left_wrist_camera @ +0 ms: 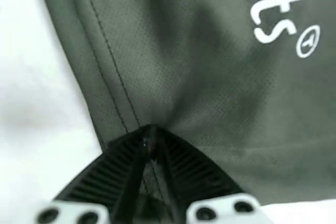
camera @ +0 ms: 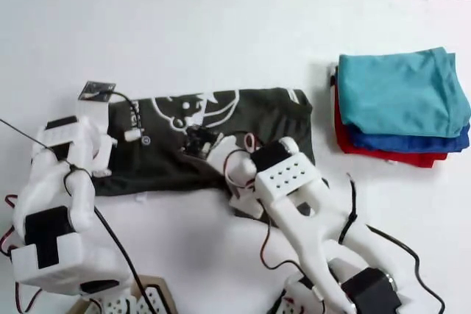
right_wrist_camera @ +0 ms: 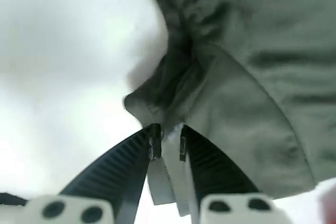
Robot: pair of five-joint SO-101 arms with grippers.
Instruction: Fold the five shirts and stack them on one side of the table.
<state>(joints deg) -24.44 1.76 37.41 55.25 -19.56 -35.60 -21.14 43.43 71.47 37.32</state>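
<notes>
A black shirt point(camera: 221, 134) with a white print lies partly folded across the middle of the white table point(camera: 221, 34). My left gripper point(camera: 105, 158) is at the shirt's left end. In the left wrist view the left gripper point(left_wrist_camera: 150, 141) is shut on the stitched hem of the black shirt point(left_wrist_camera: 199, 77). My right gripper point(camera: 237, 176) is at the shirt's near edge. Seen from the right wrist, the right gripper point(right_wrist_camera: 166, 136) is shut on a bunched fold of the black shirt point(right_wrist_camera: 247, 93).
A stack of three folded shirts stands at the right side of the table: teal point(camera: 401, 90) on top, blue point(camera: 412, 141) under it, red point(camera: 383, 154) at the bottom. Both arms' cables point(camera: 110, 237) trail near the front edge.
</notes>
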